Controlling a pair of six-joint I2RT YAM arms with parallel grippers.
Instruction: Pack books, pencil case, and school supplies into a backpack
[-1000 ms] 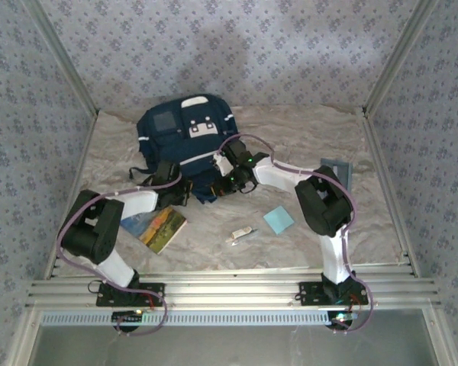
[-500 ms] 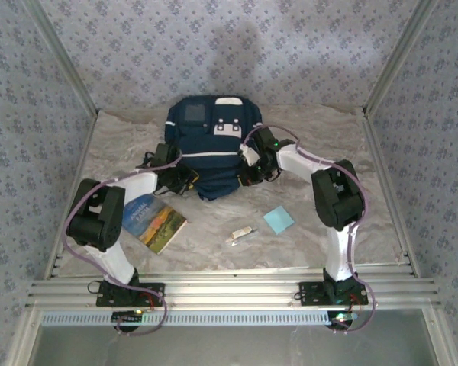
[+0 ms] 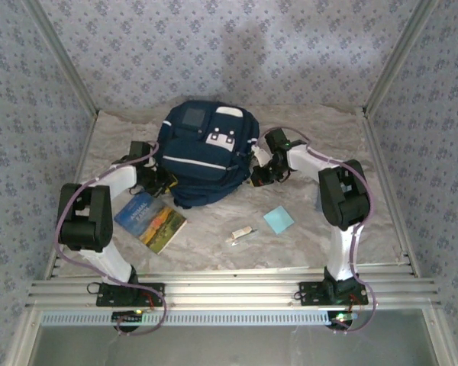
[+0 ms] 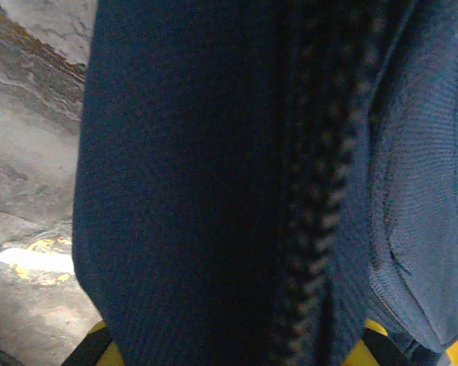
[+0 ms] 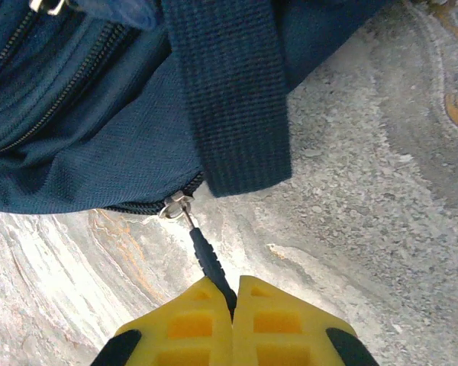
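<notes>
The right fingers (image 5: 233, 314) are clenched on the black zipper pull (image 5: 208, 259). The pull runs straight out from their tips, up and slightly left in the wrist view, to the metal slider (image 5: 175, 206) at the lower seam of the backpack (image 3: 206, 156). From the slider the zipper track leads off left under the bag's edge, so opening it looks to call for a drag along that seam, not away from it. A dark webbing strap (image 5: 229, 99) hangs just beside the slider and could snag.

The left fingers (image 3: 160, 180) are at the bag's opposite, left flank. In the wrist view they appear to pinch a thick fold of navy fabric with a zipper line in it.

The backpack lies at the middle far part of the counter (image 3: 343, 137), its long axis near to far and a little tilted. It is navy with white stripes and a grey patch at the far end. The paperback (image 3: 150, 221), light-blue pad (image 3: 278, 219) and white stick (image 3: 240, 235) lie nearer, unpacked.
</notes>
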